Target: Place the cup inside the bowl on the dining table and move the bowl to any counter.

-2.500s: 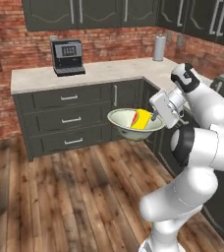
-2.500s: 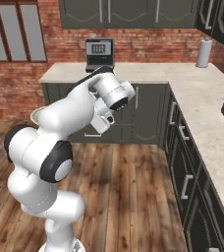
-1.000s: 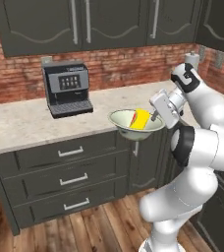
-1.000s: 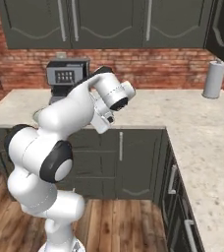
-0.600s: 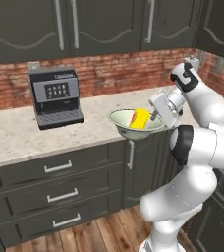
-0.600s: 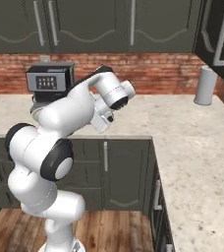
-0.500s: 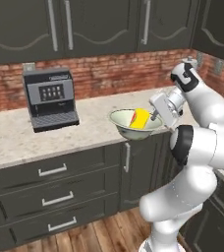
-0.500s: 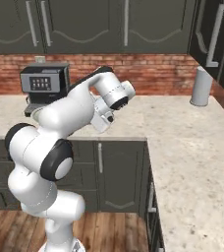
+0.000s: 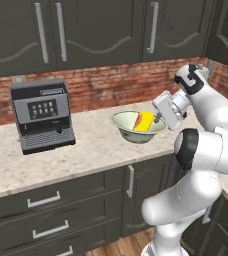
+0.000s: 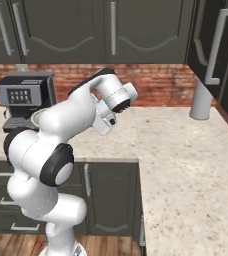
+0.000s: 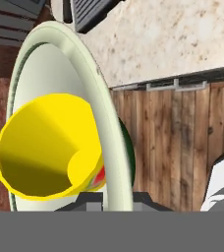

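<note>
While the white arm reaches out toward the beige speckled stone counter [image 9: 86, 150], its two-finger gripper [image 9: 158, 119] pinches the right-hand rim of the pale green-white round ceramic bowl [image 9: 128, 126], one finger on either side of the wall as the hand view shows, so the claw is closed narrow on the bowl's edge. The bowl is held mostly over the floor, just in front of the worktop's front edge, roughly level, with the dark grey-green cabinets [image 9: 51, 220] and their silver handles below it. Inside the bowl the small bright yellow cup [image 9: 145, 121] lies tipped on its side against the right inner wall, close to the fingers; in the hand view the yellow cup [image 11: 47, 147] shows its open mouth toward the camera and rests against the bowl's rim [image 11: 97, 98]. To the left of the bowl, well apart from it, a dark grey coffee machine [image 9: 42, 116] stands on the counter against the red brick backsplash [image 9: 101, 87]. In the right base view a pale grey upright cylinder [image 10: 202, 100] stands far right on the counter
</note>
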Tool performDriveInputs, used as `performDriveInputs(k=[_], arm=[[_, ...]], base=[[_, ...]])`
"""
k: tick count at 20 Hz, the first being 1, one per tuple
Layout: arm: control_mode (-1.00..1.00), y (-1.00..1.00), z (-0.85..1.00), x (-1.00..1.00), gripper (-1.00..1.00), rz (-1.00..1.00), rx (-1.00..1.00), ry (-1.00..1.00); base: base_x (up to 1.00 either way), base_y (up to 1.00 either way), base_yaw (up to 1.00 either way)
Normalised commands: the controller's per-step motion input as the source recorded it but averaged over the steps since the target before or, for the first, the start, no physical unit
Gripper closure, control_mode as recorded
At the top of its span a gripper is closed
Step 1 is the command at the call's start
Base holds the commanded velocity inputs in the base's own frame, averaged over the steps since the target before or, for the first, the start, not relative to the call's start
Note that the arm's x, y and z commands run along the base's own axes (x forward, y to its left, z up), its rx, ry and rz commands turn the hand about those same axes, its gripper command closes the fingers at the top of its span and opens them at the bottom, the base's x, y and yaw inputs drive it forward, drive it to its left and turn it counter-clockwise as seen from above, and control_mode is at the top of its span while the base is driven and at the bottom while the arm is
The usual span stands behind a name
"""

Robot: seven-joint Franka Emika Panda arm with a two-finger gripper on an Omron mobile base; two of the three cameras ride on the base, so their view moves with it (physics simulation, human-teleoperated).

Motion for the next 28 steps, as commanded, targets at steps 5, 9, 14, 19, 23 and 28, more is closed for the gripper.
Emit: performDriveInputs(k=[5,9,14,19,23,28], arm=[[1.0,0.0,0.0,0.0,1.0,0.0,0.0,0.0],[1.0,0.0,0.0,0.0,1.0,0.0,0.0,0.0],[1.0,0.0,0.0,0.0,1.0,0.0,0.0,0.0],[1.0,0.0,0.0,0.0,1.0,0.0,0.0,0.0],[1.0,0.0,0.0,0.0,1.0,0.0,0.0,0.0],[-1.0,0.0,0.0,0.0,1.0,0.0,0.0,0.0]], base=[[0.57,-0.14,0.0],[0.04,-0.15,0.0],[0.0,-0.01,0.0],[0.0,0.0,0.0],[0.0,0.0,0.0],[0.0,0.0,0.0]])
